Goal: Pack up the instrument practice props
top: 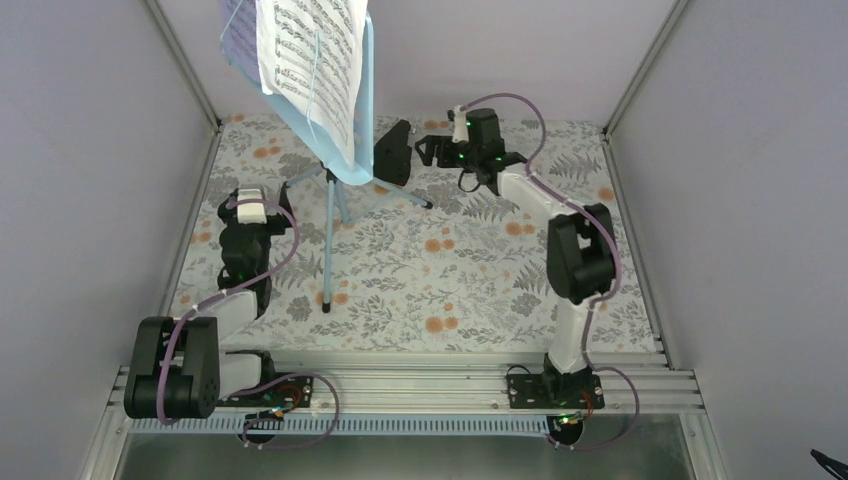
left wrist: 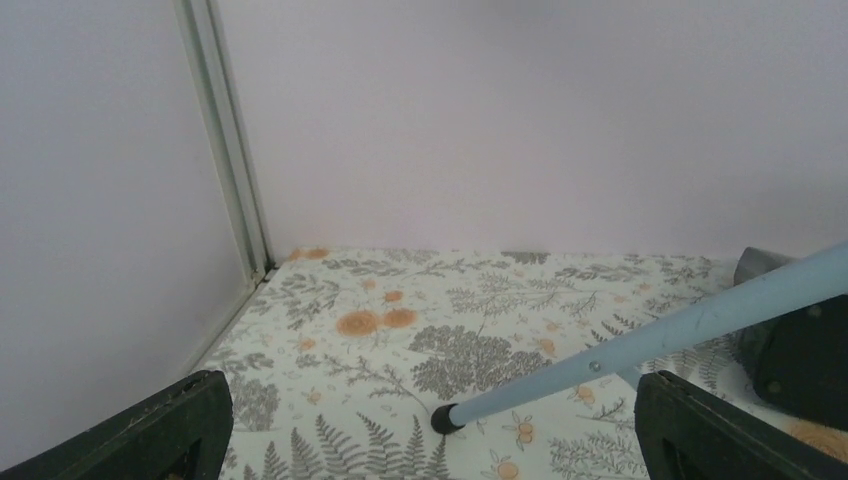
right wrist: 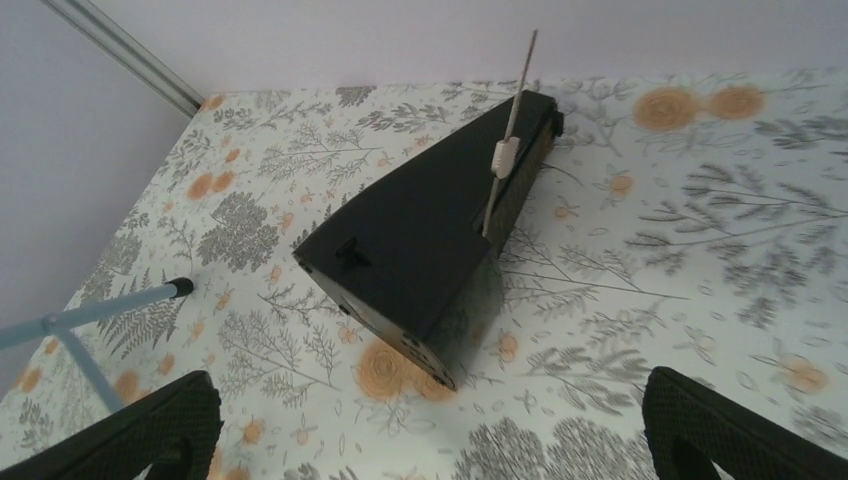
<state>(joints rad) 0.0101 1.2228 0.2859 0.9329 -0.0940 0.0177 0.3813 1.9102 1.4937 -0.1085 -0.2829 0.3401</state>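
The light blue music stand (top: 330, 230) stands on its tripod at the back left. White sheet music (top: 310, 60) and a lavender page (top: 238, 35) rest on its desk. The black metronome (top: 393, 152) stands just right of it, and in the right wrist view the metronome (right wrist: 420, 250) shows its pendulum rod. My right gripper (top: 431, 150) is open, level with the metronome and a short way off; its fingers (right wrist: 740, 430) point toward the metronome without touching it. My left gripper (top: 255, 192) is open and empty, with a stand leg (left wrist: 640, 340) beyond its fingers (left wrist: 150, 430).
A floral cloth (top: 470, 290) covers the table. Grey walls with aluminium posts (top: 185, 60) close in the left, right and back. A tripod leg (right wrist: 100, 310) reaches toward the metronome. A dark shape (left wrist: 800, 365) sits at the right edge of the left wrist view.
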